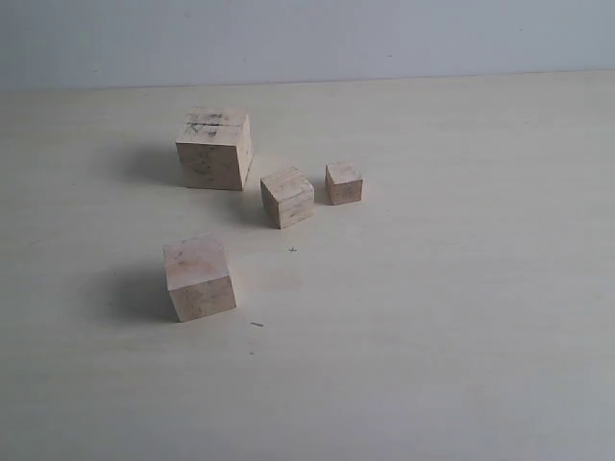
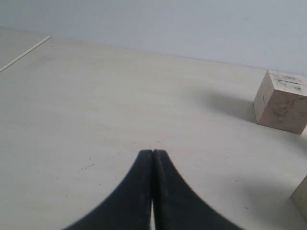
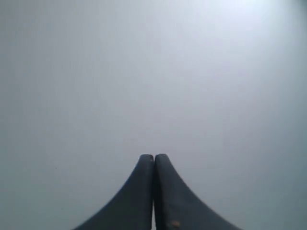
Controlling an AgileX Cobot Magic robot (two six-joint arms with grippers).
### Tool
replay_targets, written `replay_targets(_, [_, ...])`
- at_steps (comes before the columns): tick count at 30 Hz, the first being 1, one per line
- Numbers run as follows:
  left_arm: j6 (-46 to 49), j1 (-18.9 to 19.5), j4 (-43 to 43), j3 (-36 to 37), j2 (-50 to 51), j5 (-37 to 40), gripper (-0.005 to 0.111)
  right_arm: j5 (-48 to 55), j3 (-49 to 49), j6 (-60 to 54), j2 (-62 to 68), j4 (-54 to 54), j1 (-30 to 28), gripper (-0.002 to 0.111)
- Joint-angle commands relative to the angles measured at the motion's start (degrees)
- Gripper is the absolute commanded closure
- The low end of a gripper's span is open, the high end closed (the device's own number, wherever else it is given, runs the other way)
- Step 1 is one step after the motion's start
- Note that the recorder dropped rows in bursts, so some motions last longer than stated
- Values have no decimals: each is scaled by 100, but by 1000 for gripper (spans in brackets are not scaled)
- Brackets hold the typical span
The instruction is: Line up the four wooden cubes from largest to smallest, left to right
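Note:
Four pale wooden cubes rest on the table in the exterior view. The largest cube (image 1: 215, 148), smudged dark with a groove on top, stands at the back left. A mid-sized cube (image 1: 199, 278) sits nearer the front, below it. A smaller cube (image 1: 287, 197) and the smallest cube (image 1: 343, 182) lie side by side to the right of the largest. Neither arm shows in the exterior view. My left gripper (image 2: 153, 152) is shut with nothing in it, and the largest cube (image 2: 280, 101) lies well off to its side. My right gripper (image 3: 154, 156) is shut, empty, facing a blank grey surface.
The pale tabletop (image 1: 461, 288) runs back to a light wall (image 1: 307, 38). A sliver of another cube (image 2: 301, 196) shows at the frame edge in the left wrist view. A table edge line (image 2: 24, 54) runs at the far corner there.

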Motion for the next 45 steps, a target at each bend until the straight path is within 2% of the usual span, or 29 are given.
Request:
replay_targets(1, [-25, 9, 13, 21, -37, -33, 107, 1557, -1153, -457, 668, -210, -16, 108])
replay_targets(8, [-25, 9, 13, 21, -37, -33, 107, 4313, -3490, -640, 3295, -375, -16, 108])
replay_targets(12, [-25, 9, 13, 21, -37, -33, 107, 5838, -4766, -976, 4759, 115, 99, 108])
replay_targets(17, [-25, 9, 13, 21, -37, -33, 107, 7490, -5626, -1828, 6410, 1221, 775, 108])
replay_targets(20, [-25, 9, 13, 21, -37, -33, 107, 8200, -5728, -2093, 7194, 1673, 1055, 108])
replay_targets(22, [-25, 9, 13, 21, -37, -33, 107, 8324, -5728, -2123, 7594, 1912, 1133, 108])
replay_targets(26, [-25, 9, 13, 21, -37, -33, 107, 7716, -5728, -2433, 8243, 2237, 1149, 108])
replay_targets(32, [-25, 9, 13, 21, -37, -33, 107, 7525, -5728, -2292, 8850, 2945, 1149, 108])
replay_targets(34, [-25, 9, 13, 21, -37, -33, 107, 7311, -5780, -3453, 9085, 3717, 1149, 108])
replay_targets(35, [-25, 9, 13, 21, -37, -33, 107, 7419, -5922, -4722, 9257, 4227, 1162, 108])
replay_targets(36, [-25, 9, 13, 21, -37, -33, 107, 7420, -5989, -5113, 9337, 4406, 1221, 107])
replay_targets(37, [-25, 9, 13, 21, -37, -33, 107, 7420, -6228, -5943, 9492, 4462, 1380, 101])
replay_targets(38, [-25, 9, 13, 21, -37, -33, 107, 7420, -6340, -6268, 9558, 4462, 1460, 98])
replay_targets(40, [-25, 9, 13, 21, -37, -33, 107, 7394, -6766, -6945, 9820, 4426, 1757, 83])
replay_targets(42, [-14, 9, 13, 21, -37, -33, 107, 7316, -7288, -7421, 10243, 4333, 2082, 59])
replay_targets(45, [-14, 9, 13, 21, -37, -33, 107, 7181, -7941, -7590, 10738, 3801, 2185, 32])
